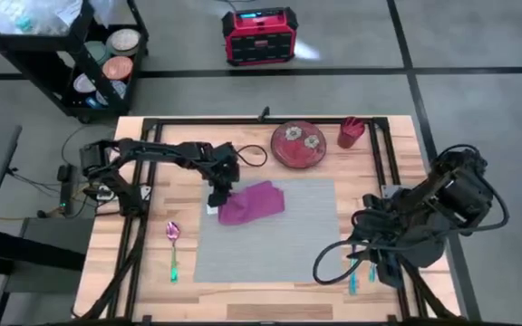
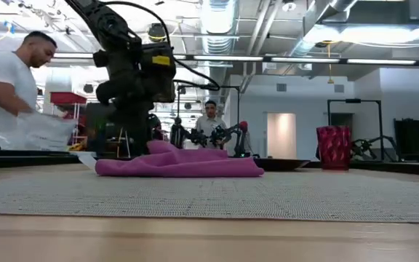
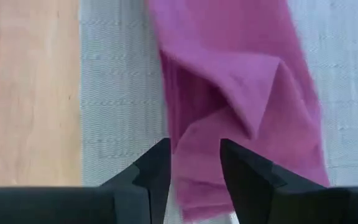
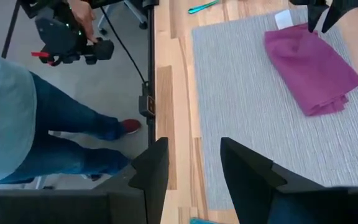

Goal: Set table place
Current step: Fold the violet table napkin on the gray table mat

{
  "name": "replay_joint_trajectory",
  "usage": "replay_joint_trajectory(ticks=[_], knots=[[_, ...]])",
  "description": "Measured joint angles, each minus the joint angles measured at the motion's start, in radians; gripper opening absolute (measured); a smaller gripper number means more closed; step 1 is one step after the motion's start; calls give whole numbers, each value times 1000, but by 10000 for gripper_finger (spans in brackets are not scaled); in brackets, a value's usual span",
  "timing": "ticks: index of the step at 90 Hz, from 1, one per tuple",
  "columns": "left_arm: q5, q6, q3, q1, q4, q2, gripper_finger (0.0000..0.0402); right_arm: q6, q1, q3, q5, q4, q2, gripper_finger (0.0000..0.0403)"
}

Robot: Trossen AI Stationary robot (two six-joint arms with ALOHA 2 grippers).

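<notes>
Pale table (image 1: 270, 303) carries your flat mat (image 1: 279, 258); napkin (image 1: 252, 204) is soft, limp, light. Left tool (image 3: 194, 163), apart, straddles its edge; pinch a fold. Right tool (image 4: 194, 163) waits apart.

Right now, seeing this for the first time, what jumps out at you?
The crumpled magenta napkin on the grey placemat mid-table, with the left gripper open right at its edge. Behind it sit a red patterned plate and a red cup, while the right gripper hangs open over the table's near right side.

Pale-plank worktop (image 1: 152, 281) with black rails; lying flat at its centre, large grey woven placemat (image 1: 279, 244), edges square.
</notes>
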Motion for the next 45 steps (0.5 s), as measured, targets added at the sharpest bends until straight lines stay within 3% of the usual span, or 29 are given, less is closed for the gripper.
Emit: replay_joint_trajectory(ticks=[45], knots=[[-1, -29, -65, 5, 91, 1, 114, -2, -12, 0, 0, 1, -2, 134]])
